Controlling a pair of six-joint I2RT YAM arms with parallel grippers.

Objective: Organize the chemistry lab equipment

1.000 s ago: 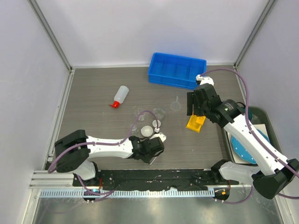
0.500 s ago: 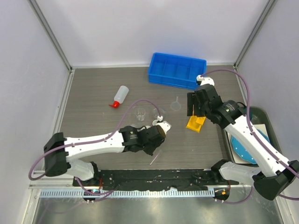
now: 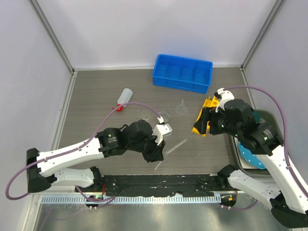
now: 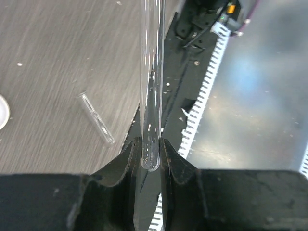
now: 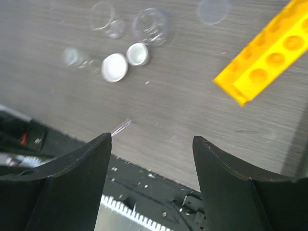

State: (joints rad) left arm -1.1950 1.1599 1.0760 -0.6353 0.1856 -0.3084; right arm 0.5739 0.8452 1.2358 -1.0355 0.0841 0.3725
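A grey wood-grain table (image 3: pixel 96 96) sits between pale white wall panels (image 3: pixel 144 29). Near its front edge, the left gripper (image 4: pixel 150 149) pinches a thin clear glass tube (image 4: pixel 150 72) by its rounded end. The right gripper (image 5: pixel 151 144) hangs wide and empty above the table, with the yellow holed plastic tube rack (image 5: pixel 262 60) lying nearby.

The right pincer (image 5: pixel 153 139) has its two dark fingers (image 5: pixel 72 183) wide apart with nothing between them, over the grey wood-grain counter (image 5: pixel 183 106). A yellow holed rack (image 5: pixel 262 57) lies slantwise at the upper right. Two small white dishes (image 5: pixel 114 67) sit side by side, with blurred clear beakers (image 5: pixel 150 25) beyond them. The end of a thin glass tube (image 5: pixel 121 127) shows just beside one finger's tip
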